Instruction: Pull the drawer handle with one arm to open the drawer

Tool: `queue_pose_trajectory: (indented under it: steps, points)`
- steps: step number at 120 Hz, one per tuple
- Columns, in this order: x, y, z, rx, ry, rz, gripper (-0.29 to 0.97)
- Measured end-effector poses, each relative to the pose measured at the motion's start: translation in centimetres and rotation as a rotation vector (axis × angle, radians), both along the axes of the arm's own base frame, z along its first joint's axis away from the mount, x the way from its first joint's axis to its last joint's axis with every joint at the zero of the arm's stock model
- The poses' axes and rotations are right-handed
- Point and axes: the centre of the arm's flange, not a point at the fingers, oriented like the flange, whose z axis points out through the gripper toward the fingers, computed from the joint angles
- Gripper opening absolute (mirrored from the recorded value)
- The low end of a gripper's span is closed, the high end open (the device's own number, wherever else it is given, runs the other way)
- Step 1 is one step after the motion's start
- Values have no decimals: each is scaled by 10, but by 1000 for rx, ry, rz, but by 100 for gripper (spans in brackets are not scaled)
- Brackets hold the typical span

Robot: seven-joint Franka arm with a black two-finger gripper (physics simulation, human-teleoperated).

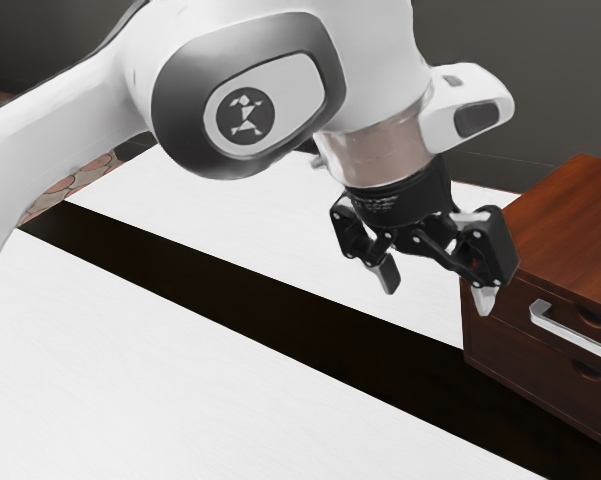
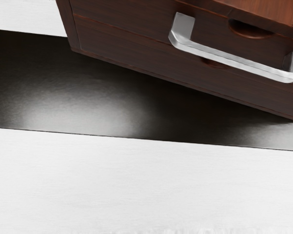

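Observation:
A dark brown wooden cabinet (image 1: pixel 570 230) stands at the exterior view's right, with a drawer front (image 1: pixel 540 345) facing the arm. A silver bar handle (image 1: pixel 570 332) runs across that front; in the wrist view the handle (image 2: pixel 224 56) lies ahead of my hand on the drawer front (image 2: pixel 151 48). My black gripper (image 1: pixel 438 288) hangs open just off the cabinet's near corner, a little above and to the left of the handle. Nothing is between its fingers. The drawer front sits flush with the cabinet.
The white table (image 1: pixel 180 390) has a wide black stripe (image 1: pixel 280 310) crossing it under my hand and up to the cabinet's base. In the wrist view the same stripe (image 2: pixel 112 107) lies between the white surface and the cabinet.

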Motion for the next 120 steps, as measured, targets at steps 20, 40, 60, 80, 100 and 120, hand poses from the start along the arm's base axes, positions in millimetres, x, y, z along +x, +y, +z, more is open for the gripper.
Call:
queue_pose_trajectory:
  steps: [20, 40, 60, 80, 100, 120]
  points:
    - [-15, 5, 0, 109, 45, -186, 68]
    - [1, 72, -10, 168, 166, -209, 65]
    - [18, 73, -29, 172, 100, -477, 66]
    - [8, 18, -38, 149, -30, -832, 67]
    - [0, -20, -51, 179, -129, -1094, 68]
    - [6, -17, -48, 244, -229, -1241, 68]
